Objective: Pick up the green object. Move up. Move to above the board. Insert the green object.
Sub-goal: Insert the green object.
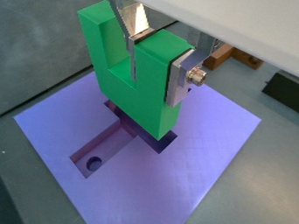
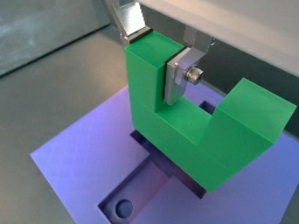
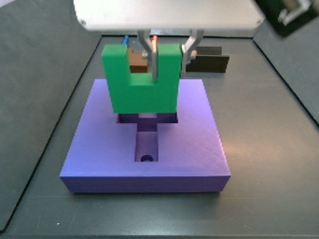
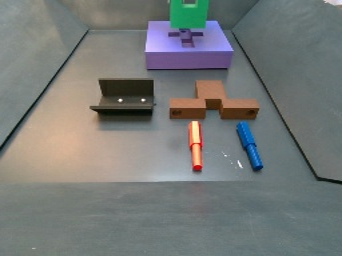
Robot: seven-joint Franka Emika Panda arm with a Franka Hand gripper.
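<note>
Now my fingers [image 2: 176, 77], pinching one prong of the green object [image 2: 193, 122], hold it upright directly over the board's [image 1: 211, 149] recess, at the surface's far edge.

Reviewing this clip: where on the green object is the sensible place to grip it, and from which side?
By one upright prong, from above. The gripper is shut on a prong of the green object, a finger in the notch, leaving the base free to enter the recess in the board.
</note>
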